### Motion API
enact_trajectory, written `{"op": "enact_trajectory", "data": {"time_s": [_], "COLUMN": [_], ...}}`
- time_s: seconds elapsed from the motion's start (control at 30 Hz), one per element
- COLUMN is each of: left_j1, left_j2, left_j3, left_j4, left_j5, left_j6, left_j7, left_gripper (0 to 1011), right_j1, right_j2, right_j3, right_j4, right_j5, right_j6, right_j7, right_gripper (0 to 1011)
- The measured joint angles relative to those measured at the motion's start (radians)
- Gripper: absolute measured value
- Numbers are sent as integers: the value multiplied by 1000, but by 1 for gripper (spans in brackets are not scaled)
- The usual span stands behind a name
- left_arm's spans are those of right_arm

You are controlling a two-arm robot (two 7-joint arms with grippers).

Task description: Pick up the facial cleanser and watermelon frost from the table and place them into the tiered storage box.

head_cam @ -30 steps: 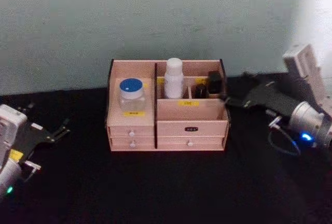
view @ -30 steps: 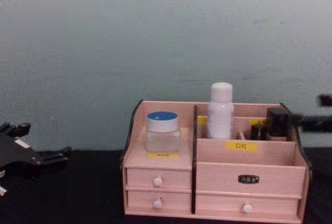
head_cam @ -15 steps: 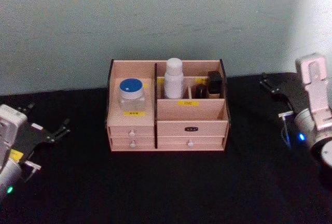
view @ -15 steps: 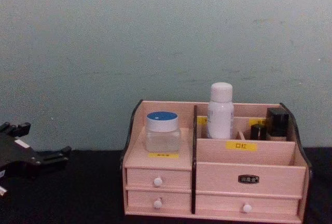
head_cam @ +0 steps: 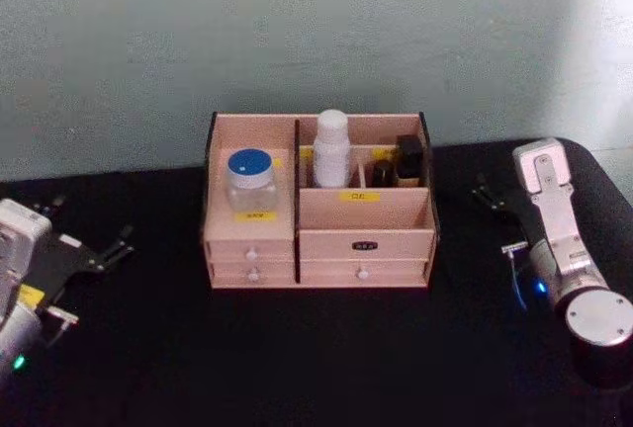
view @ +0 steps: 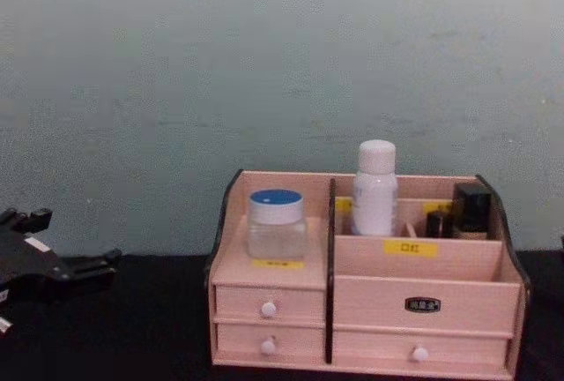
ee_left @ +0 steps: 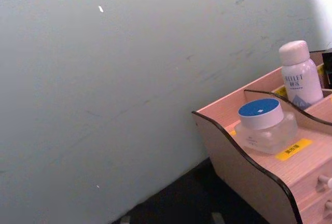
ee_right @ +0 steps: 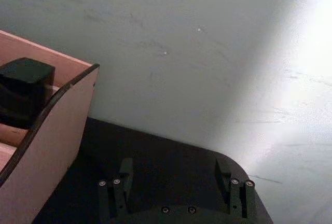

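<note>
The tiered storage box (head_cam: 366, 221) (view: 423, 280) stands at the middle of the black table against the wall. Its left tier holds a clear jar with a blue lid (head_cam: 250, 180) (view: 276, 224) (ee_left: 264, 125). A white bottle (head_cam: 331, 150) (view: 374, 191) (ee_left: 300, 76) stands in a back compartment. A black box (head_cam: 409, 160) (view: 471, 209) (ee_right: 23, 89) and a small dark bottle (head_cam: 382, 172) sit at the back right. Which of these is the facial cleanser or the watermelon frost I cannot tell. My right gripper (head_cam: 499, 219) (ee_right: 174, 175) hovers open to the right of the box, holding nothing. My left gripper (head_cam: 89, 224) (view: 75, 240) rests open at the far left.
A pale wall rises directly behind the box. The black tabletop (head_cam: 316, 348) stretches in front of the box and to both sides. The box's curved right side wall (ee_right: 46, 141) is close to my right gripper.
My right gripper has drawn back from the box's back right compartment, moving right and toward me. The left arm and the items in the box have not moved.
</note>
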Motion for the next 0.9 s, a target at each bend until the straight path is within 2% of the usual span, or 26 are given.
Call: {"op": "enact_trajectory", "data": {"time_s": [0.9], "left_j1": [0], "left_j2": [0], "left_j3": [0], "left_j4": [0], "left_j5": [0], "left_j6": [0], "left_j7": [0], "left_gripper": [1001], "right_j1": [-3], "right_j2": [6], "right_j3": [-1], "right_j4": [-12], "right_j5": [2], "right_j6": [-1], "right_j7": [1], "right_gripper": [1002]}}
